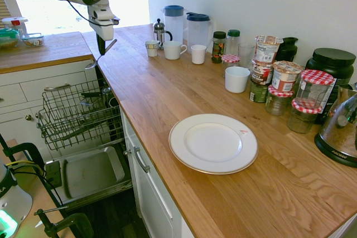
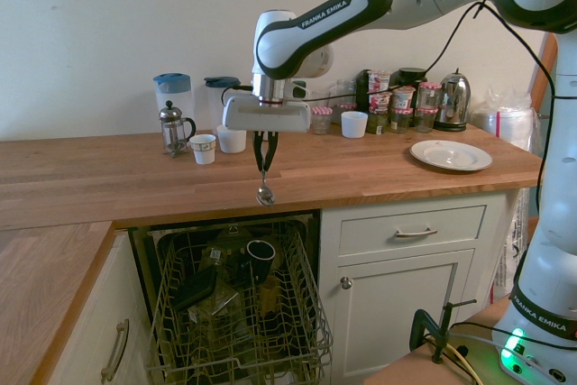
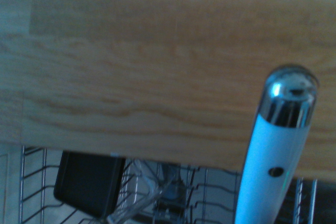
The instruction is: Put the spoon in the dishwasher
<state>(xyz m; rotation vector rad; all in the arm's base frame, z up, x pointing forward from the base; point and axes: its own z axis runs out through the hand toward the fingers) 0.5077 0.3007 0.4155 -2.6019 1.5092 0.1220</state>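
Spoon gripped near counter edge, dishwasher open

Gripper (image 2: 265,169) is shut on the spoon (image 2: 265,194), fingers pointing down. In the second exterior view the bowl shows below the fingertips. The first exterior view shows the spoon slanted, one end raised beside the fingers and the other lower, near the counter's edge. Wrist view: a rounded handle end, shiny metal at the tip, pale bluish along the shaft, with a small dark spot. The spoon is outside the dishwasher (image 1: 83,174).

Dishwasher: door down, wire rack (image 1: 70,116) pulled out above it. Rack contents include a dark mug (image 2: 261,255), a black container (image 2: 195,287) and clear items; the latter overlap too much to separate.

Counter (image 1: 131,73): white plate (image 1: 213,143) lying flat, well apart from the gripper. Along the wall are two blue-lidded jugs (image 1: 173,22) (image 1: 198,30), a French press (image 1: 159,31), cups (image 1: 175,50), jars with checked lids (image 1: 304,114), printed tubs (image 1: 285,76) and a kettle (image 1: 341,124). At the corner of the adjoining worktop, a glass box (image 1: 33,40) is near a green bowl (image 1: 8,38).
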